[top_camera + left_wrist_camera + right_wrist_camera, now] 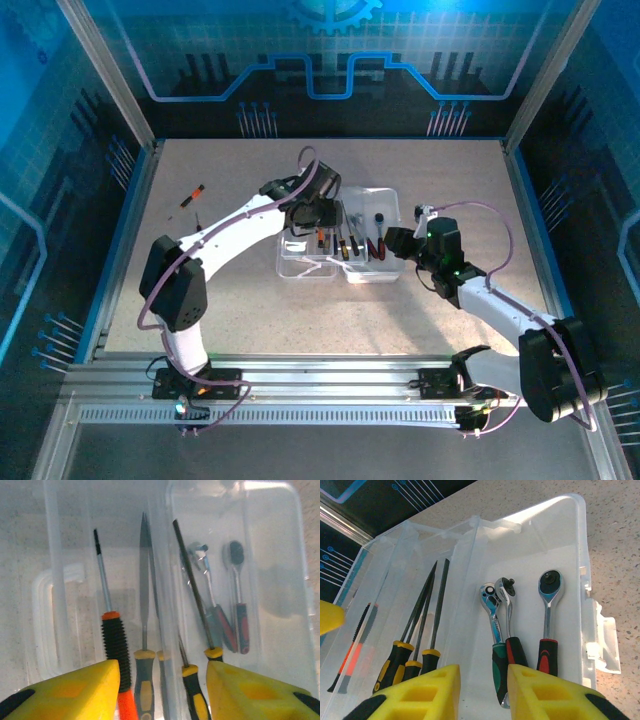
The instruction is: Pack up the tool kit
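The clear plastic case of the tool kit lies open in the middle of the table. My left gripper hovers open over its left half, where a moulded handle shows. Below its fingers lie an orange-and-black screwdriver and a yellow-handled file, neither gripped. My right gripper is open just above the case's right half. There, three ratchets lie side by side: green-handled, dark red and red-black. Several yellow-handled files lie to their left.
A small orange-and-black tool lies loose on the table at the far left, well away from the case. Both arms reach in from the near edge to the case. Aluminium posts frame the table.
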